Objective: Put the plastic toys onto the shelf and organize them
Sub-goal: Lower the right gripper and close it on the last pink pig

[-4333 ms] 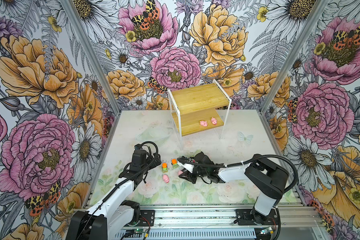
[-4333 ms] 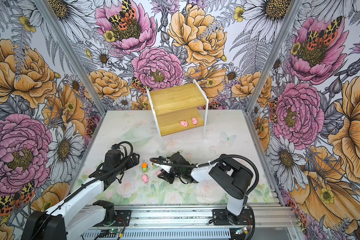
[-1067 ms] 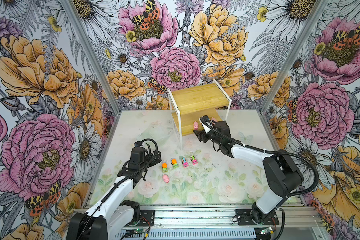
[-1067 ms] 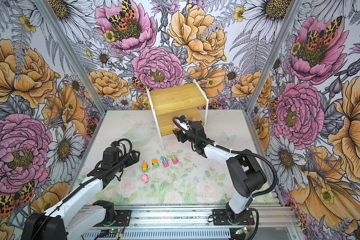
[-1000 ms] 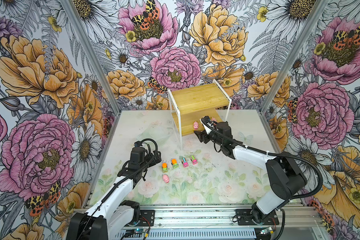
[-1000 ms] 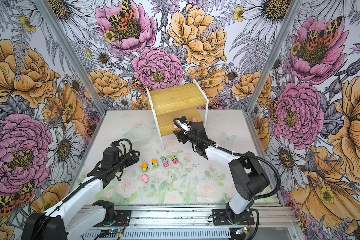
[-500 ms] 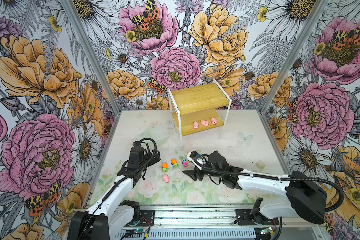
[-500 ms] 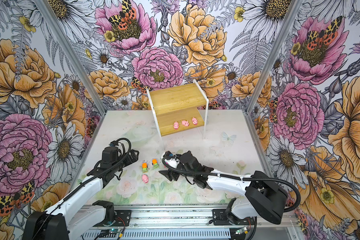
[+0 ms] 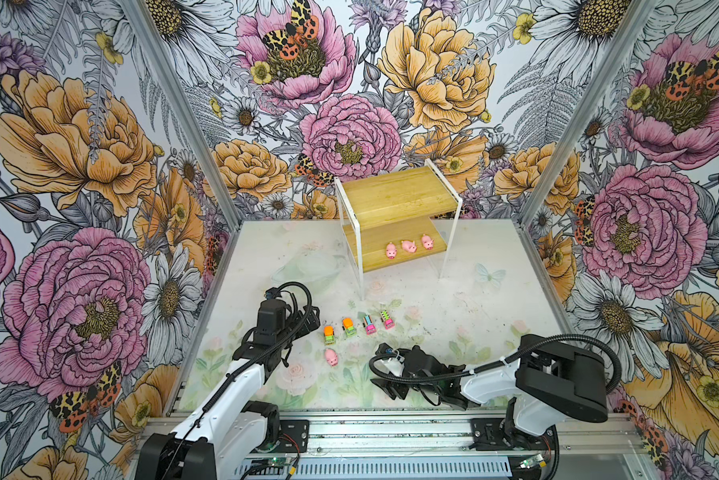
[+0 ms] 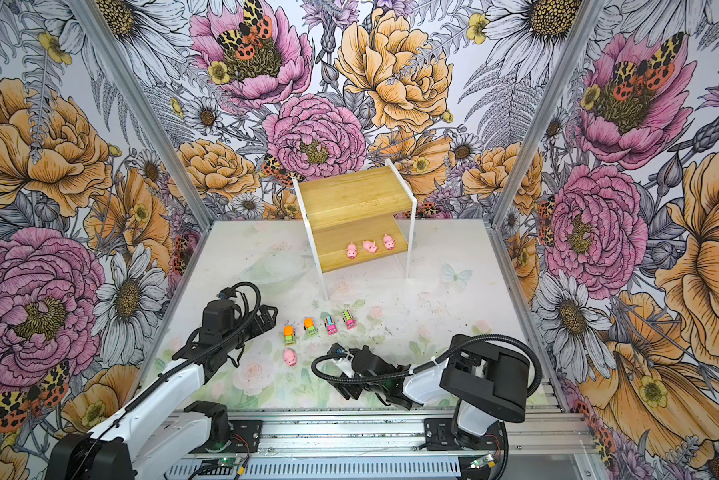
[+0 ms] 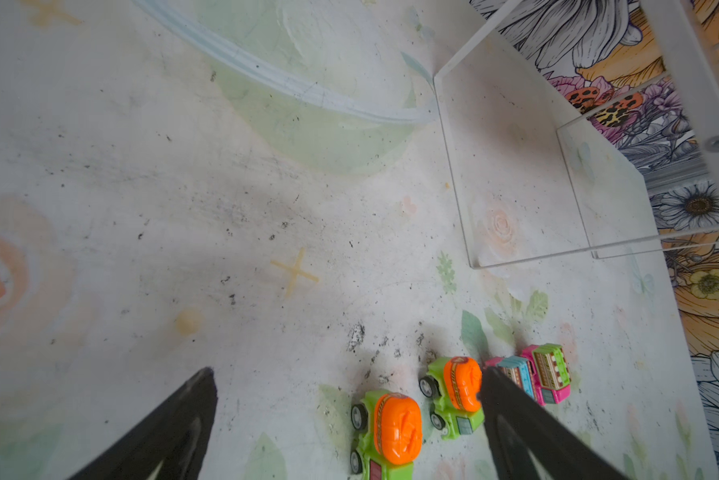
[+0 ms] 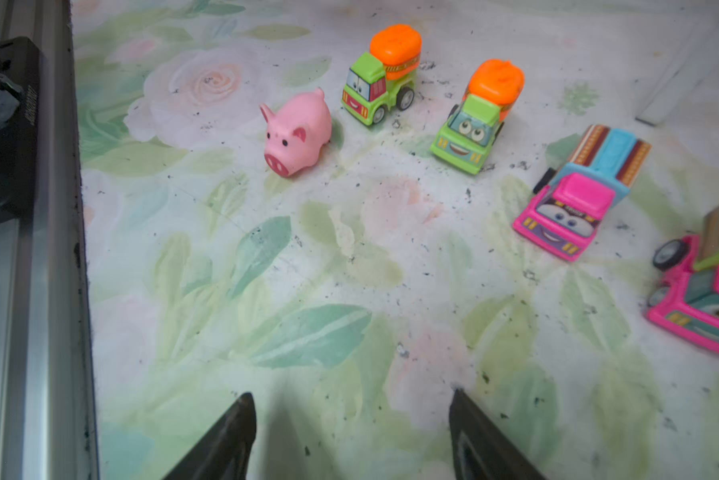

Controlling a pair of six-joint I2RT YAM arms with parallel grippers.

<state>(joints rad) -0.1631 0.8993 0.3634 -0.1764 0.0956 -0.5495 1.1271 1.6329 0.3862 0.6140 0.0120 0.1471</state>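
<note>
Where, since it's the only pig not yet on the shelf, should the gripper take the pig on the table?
I'd grip the pig across its round flanks, coming from above with the right gripper. It stands upright, both sides free; an orange-topped truck sits close behind its rump.

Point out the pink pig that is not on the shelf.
The lone pig on the table, beside the end orange-topped truck; the other three stand on the shelf's lower board.
</note>
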